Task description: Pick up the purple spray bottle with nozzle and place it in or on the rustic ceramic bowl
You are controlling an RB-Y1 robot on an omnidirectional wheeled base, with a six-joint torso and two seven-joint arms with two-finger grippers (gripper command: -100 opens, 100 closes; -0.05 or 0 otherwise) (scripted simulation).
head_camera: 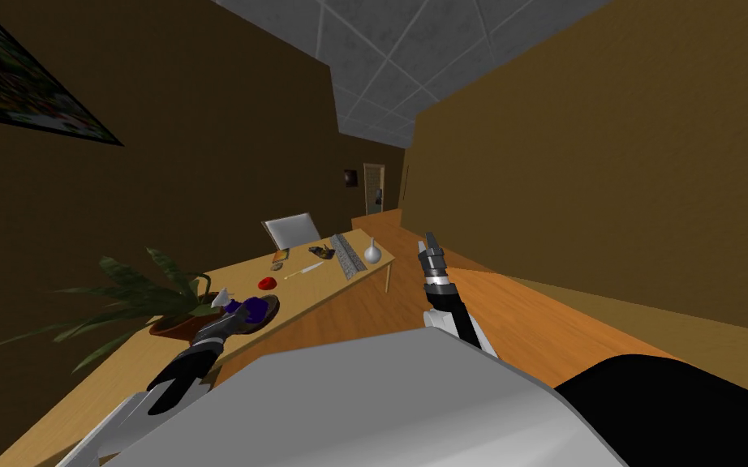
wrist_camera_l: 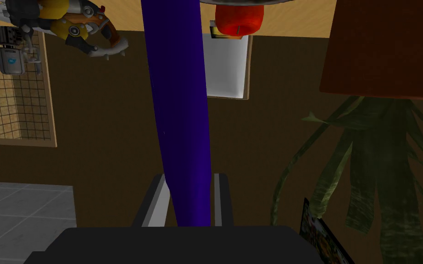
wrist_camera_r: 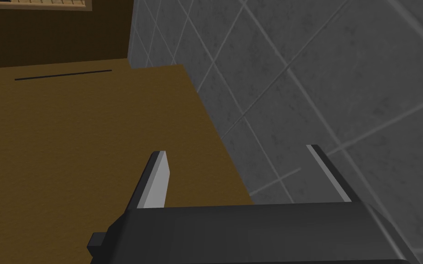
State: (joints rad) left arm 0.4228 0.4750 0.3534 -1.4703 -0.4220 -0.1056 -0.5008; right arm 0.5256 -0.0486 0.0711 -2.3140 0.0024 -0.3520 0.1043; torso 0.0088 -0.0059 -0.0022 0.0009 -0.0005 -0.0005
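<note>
A purple spray bottle (head_camera: 252,308) with a pale nozzle (head_camera: 220,300) hangs just over a dark brown bowl (head_camera: 270,309) on the wooden table (head_camera: 328,288). My left gripper (head_camera: 240,316) is shut on it. In the left wrist view the bottle's purple body (wrist_camera_l: 178,105) runs up between the two fingers (wrist_camera_l: 159,199), which press its sides. Whether the bottle touches the bowl I cannot tell. My right gripper (head_camera: 429,241) is raised beyond the table's near edge, over the floor. It stands open (wrist_camera_r: 236,150) with nothing between its fingers.
A potted plant (head_camera: 171,312) stands right beside the bowl, its pot (wrist_camera_l: 385,46) close to my left hand. Further along the table lie a red object (head_camera: 267,284), a pen (head_camera: 303,270), a keyboard (head_camera: 348,255) and a grey flask (head_camera: 372,253). A white framed panel stands behind.
</note>
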